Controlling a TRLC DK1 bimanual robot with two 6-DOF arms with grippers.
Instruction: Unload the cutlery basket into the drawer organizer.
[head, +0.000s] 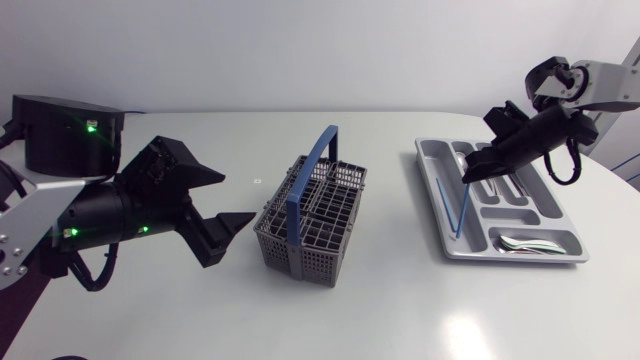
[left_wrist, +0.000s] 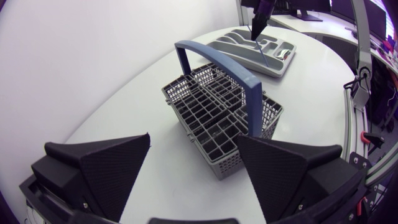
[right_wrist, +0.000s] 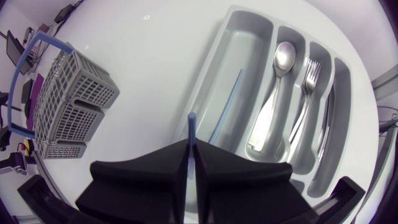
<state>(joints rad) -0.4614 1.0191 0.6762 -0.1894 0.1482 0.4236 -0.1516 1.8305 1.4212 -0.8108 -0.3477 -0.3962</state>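
— Blue stick (right_wrist: 191, 127), clamped in your right gripper (right_wrist: 191, 149), hangs over the organizer's (right_wrist: 233, 43) long outer slot, where a second stick (right_wrist: 225, 106) already lies; spoon (right_wrist: 283, 59) and fork (right_wrist: 311, 74) sit further in

— The basket (head: 300, 255), well apart from the organizer, looks empty, so likely the last piece; your left gripper (head: 237, 197) gapes beyond it

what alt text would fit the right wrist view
The right pincer is shut on a thin blue stick over a grey cutlery tray. The tray holds another blue stick, a spoon and a fork; a grey basket stands beside it.
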